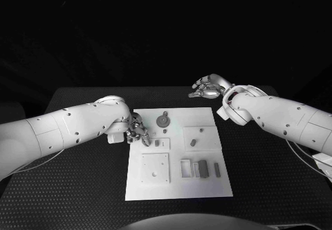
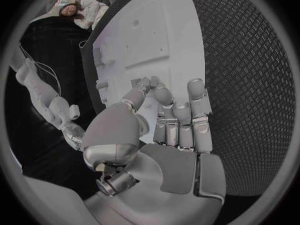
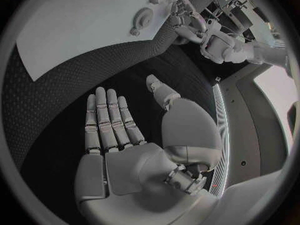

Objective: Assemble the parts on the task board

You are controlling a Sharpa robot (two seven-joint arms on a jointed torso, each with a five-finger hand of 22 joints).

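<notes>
The board [image 1: 207,189] is lying at the table's middle, grey parts spread across it. The left hand [image 1: 135,132] is hovering at the board's left edge, fingers nearly closed and most likely holding a small part, just beside another small part [image 1: 160,142] lying toward the board's centre from its fingertips. The right hand [image 1: 207,87] is hanging off the board's far right corner, fingers loosely spread, empty, well apart from every part. The left hand is judged nearer; the next reach calls for a short inward move.

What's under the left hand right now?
The left hand hangs over the task board's left edge, beside a small grey part. Its fingers most likely hold another small part; the board directly beneath is covered.
</notes>
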